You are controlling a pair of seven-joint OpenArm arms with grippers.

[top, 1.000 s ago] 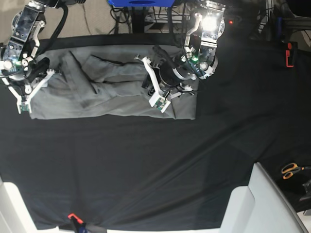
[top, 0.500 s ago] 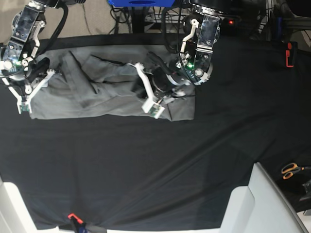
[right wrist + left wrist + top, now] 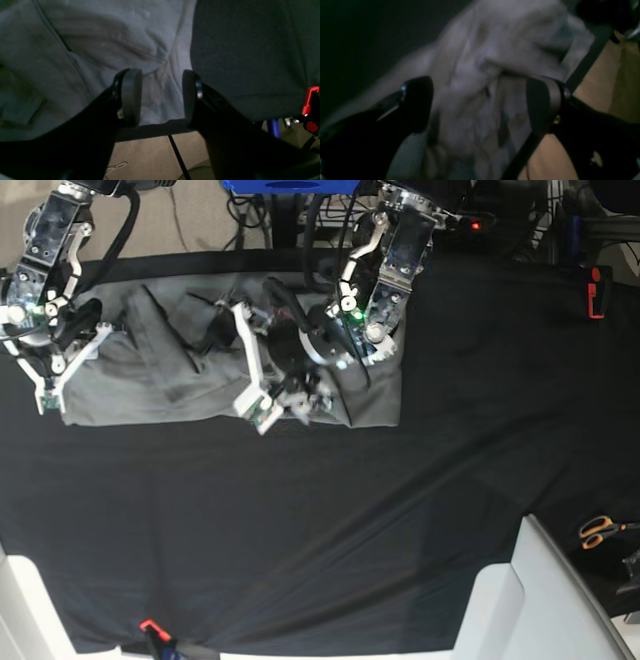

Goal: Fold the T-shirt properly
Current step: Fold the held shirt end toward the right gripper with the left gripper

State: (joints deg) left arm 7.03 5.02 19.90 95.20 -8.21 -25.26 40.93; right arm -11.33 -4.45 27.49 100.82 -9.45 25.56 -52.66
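The grey T-shirt [image 3: 150,385] lies crumpled along the far edge of the black-covered table [image 3: 320,510]. My left gripper [image 3: 262,370] hangs over the shirt's middle. In the left wrist view the left gripper [image 3: 480,105] is open, its fingers [image 3: 417,100] wide apart over blurred, bunched grey T-shirt [image 3: 495,37], gripping nothing. My right gripper [image 3: 62,375] sits at the shirt's left end. In the right wrist view the right gripper [image 3: 160,97] has its pads [image 3: 130,97] apart, with the T-shirt's edge [image 3: 100,37] showing through the gap near the table's rim.
Orange-handled scissors [image 3: 598,530] lie off the table at the right, and a white box [image 3: 540,600] stands at the front right corner. A red clamp [image 3: 597,290] sits at the far right, another red clip [image 3: 150,627] at the front edge. Cables run behind the table.
My left arm has swept leftward across the shirt and its jaws have gone from shut to wide open, letting go of the cloth. The right arm has not moved.
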